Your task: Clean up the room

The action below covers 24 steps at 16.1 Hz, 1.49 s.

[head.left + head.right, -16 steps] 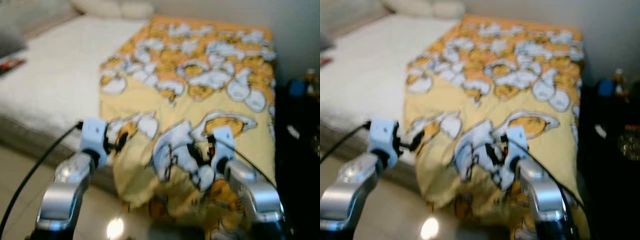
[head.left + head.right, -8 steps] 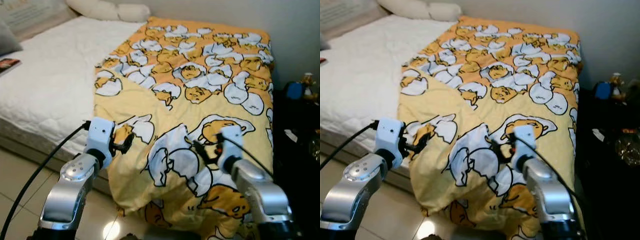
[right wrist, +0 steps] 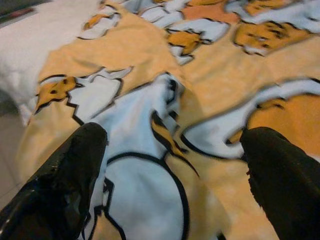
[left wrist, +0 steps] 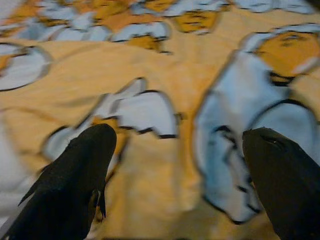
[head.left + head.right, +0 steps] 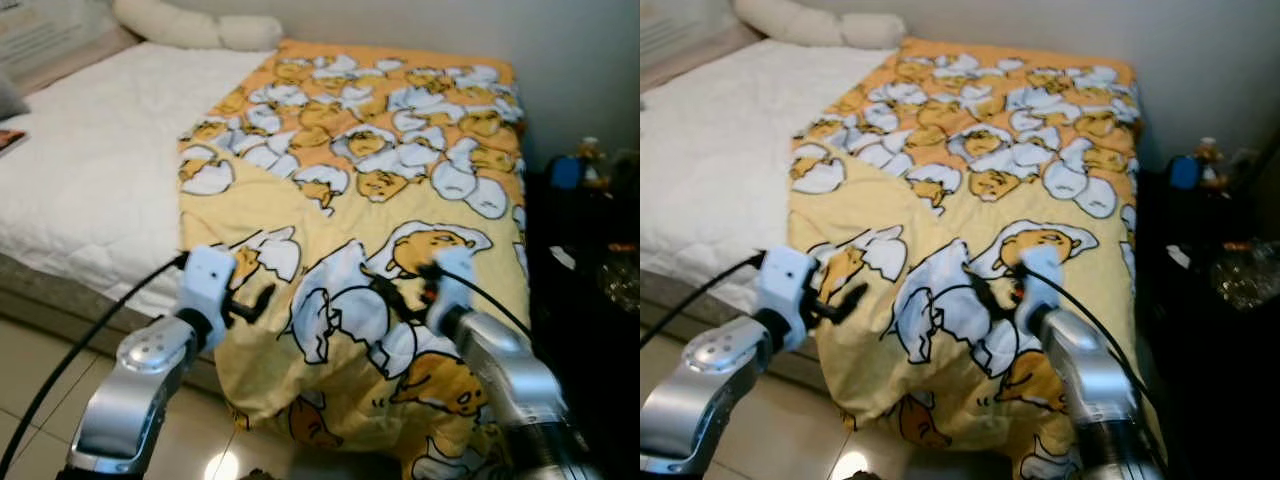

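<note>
Yellow cartoon-print blanket (image 5: 370, 200) spread over white quilted bed (image 5: 90, 180), its near edge drooping toward the floor. Left pincer (image 4: 175, 175) and right pincer (image 3: 170, 170) both spread wide, hovering above rumpled folds, grasping nothing.

You see a yellow-and-orange blanket (image 5: 370, 190) printed with white eggshell cartoon figures, a white quilted mattress (image 5: 90, 170) beyond your left gripper (image 5: 248, 300), and cream pillows (image 5: 190, 30).
</note>
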Motion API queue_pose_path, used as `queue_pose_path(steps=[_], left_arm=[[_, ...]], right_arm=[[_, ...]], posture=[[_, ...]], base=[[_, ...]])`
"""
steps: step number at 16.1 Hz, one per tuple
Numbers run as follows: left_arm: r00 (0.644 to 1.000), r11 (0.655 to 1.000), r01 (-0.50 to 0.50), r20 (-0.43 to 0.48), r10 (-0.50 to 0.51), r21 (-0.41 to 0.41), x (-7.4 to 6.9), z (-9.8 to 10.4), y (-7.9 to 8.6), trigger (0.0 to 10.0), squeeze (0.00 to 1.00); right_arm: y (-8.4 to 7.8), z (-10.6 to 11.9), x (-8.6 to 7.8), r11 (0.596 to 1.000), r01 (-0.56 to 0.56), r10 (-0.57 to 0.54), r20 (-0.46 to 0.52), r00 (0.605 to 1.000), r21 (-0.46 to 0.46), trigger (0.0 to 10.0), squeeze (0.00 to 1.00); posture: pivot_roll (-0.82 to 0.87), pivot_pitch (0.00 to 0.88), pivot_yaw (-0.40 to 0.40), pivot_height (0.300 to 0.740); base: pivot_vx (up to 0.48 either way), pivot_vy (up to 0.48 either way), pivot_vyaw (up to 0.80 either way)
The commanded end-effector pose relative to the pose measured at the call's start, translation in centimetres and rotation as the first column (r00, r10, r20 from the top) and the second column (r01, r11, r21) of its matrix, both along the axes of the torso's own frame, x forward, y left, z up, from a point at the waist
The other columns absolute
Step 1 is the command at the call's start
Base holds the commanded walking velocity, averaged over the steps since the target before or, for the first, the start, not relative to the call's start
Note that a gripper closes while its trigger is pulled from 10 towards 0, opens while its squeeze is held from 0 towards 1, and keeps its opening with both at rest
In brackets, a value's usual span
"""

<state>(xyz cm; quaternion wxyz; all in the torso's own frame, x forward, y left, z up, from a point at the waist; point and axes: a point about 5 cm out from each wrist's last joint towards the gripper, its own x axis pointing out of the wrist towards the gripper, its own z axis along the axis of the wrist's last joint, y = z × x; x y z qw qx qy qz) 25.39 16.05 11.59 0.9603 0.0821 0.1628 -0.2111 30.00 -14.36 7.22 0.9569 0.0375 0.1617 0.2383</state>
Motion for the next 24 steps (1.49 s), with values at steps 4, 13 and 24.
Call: queue_pose_path(steps=[4,13,24], left_arm=[[0.991,0.992,0.127,-0.044,-0.126,0.026,-0.9,0.2,-0.3,10.0,0.00],[0.977,0.978,0.192,-0.108,-0.183,0.082,-1.8,-0.2,0.4,10.0,0.00],[0.974,0.975,0.204,-0.116,-0.193,0.089,-2.1,-0.2,0.3,10.0,0.00]], right_arm=[[1.6,-0.7,2.2,0.995,-0.079,0.079,0.006,0.997,-0.053,10.0,1.00],[4.6,-1.5,4.6,0.957,-0.079,0.066,-0.057,0.996,-0.278,10.0,0.00],[4.4,-1.5,5.1,0.967,0.013,-0.047,-0.127,0.991,-0.256,0.0,0.00]], posture=[[0.00,0.000,0.070,0.740],[0.04,0.000,0.065,0.740],[0.07,0.000,0.044,0.740]], base=[[0.000,0.000,0.00],[0.000,0.000,0.00],[0.000,0.000,0.00]])
